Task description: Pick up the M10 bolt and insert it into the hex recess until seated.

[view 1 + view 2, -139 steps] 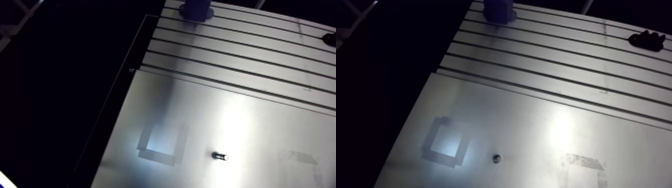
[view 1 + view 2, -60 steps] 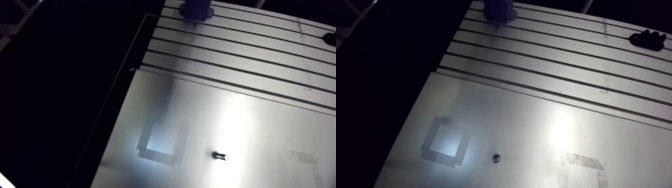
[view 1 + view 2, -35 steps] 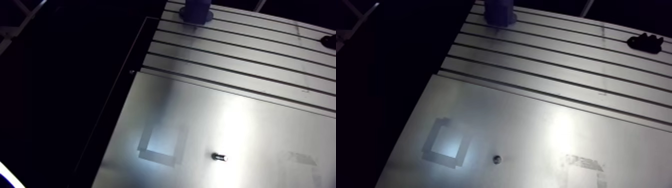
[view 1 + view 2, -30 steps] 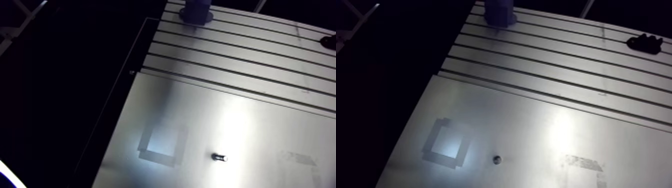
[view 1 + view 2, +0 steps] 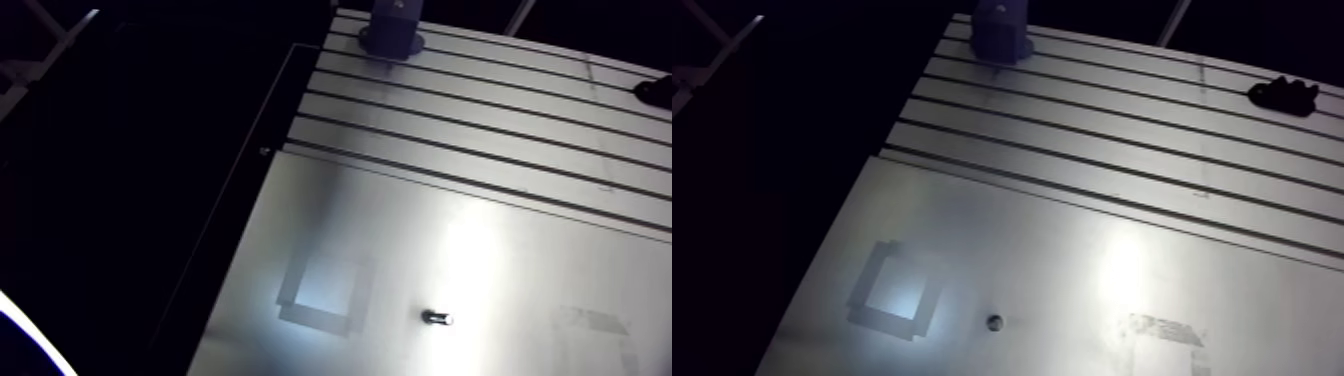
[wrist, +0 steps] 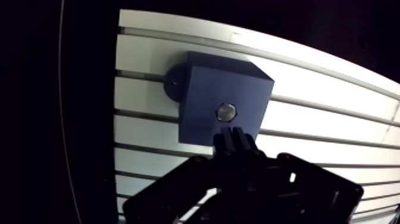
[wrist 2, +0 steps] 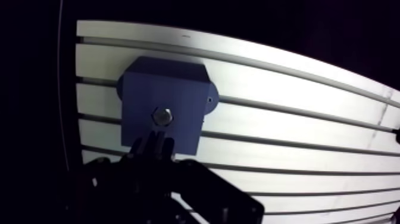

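Table [image 6: 333, 119]: bolt [image 6: 226, 111] just ahead of pincer [image 6: 234, 134]

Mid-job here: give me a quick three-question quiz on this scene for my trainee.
1. True or false: a hex head sits in the top of the blue block.
2. Where does the block stand? A) on the slotted part of the table; B) on the smooth plate; C) on a tray.
3. Fill in: in the arm view, a small metal piece lies beside a tape ____.
Key: 1 true; 2 A; 3 square.
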`<state>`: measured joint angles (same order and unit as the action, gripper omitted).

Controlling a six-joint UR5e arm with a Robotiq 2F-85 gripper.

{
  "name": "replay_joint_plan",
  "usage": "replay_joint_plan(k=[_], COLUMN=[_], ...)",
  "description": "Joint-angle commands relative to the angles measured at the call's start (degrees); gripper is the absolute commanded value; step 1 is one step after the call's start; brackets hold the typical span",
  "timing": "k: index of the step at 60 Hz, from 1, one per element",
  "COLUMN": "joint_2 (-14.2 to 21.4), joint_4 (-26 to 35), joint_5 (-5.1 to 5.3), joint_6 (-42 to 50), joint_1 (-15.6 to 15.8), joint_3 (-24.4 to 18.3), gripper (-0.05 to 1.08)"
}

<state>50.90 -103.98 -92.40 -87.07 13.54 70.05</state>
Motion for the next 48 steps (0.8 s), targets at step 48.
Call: replay_joint_plan(k=[48], joint_2=[25.08], joint_4=[12.48], joint_5=[-0.1], joint_6=[-5.12], joint_1=[-11.06], joint_3=[10.13], gripper=[0.01])
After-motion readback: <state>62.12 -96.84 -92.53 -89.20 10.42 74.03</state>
